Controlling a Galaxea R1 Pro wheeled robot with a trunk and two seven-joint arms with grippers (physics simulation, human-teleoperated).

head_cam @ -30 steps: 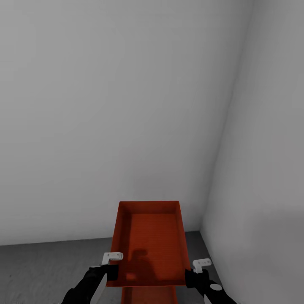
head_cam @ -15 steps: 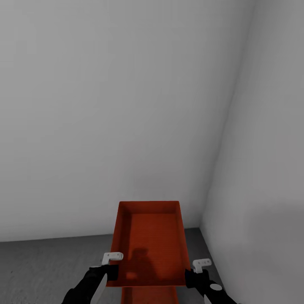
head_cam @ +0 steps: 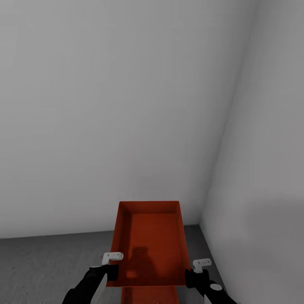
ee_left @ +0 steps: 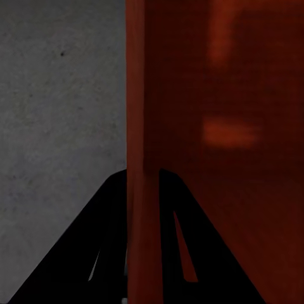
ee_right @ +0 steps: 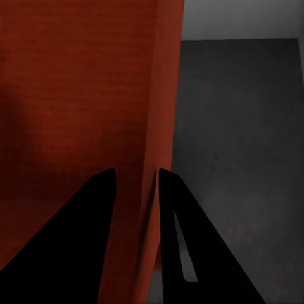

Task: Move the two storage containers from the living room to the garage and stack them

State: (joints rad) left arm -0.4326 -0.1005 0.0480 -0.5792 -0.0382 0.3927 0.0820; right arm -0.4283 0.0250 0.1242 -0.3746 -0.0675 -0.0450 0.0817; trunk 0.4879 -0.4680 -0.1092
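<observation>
1. I face a bare corner: a white-grey wall (head_cam: 118, 105) straight ahead meets a second wall (head_cam: 270, 169) on my right, and a strip of dark concrete floor (head_cam: 46, 261) runs along their base.
2. Nothing stands on the floor between me and the corner; the walls themselves are the only things in my way.
3. I count two red containers. The upper container (head_cam: 147, 242) hangs in front of me above the floor, open side up, its long axis pointing at the corner and its far end short of the front wall.
4. Of the lower container (head_cam: 147, 294) I see only a red edge under the near end of the upper one, at the bottom of the head view. I cannot tell whether the two touch.
5. I count two grippers, one on each long wall of the upper container near its close end.
6. The left gripper (ee_left: 144, 228) is clamped narrow on the left wall, one dark finger inside the box and one outside, with mottled grey floor beyond.
7. The right gripper (ee_right: 136, 221) pinches the right wall the same way, one finger on each face, dark floor showing outside it.
8. The upper container's inside is bare and ribbed, with a soft shadow on its bottom.
</observation>
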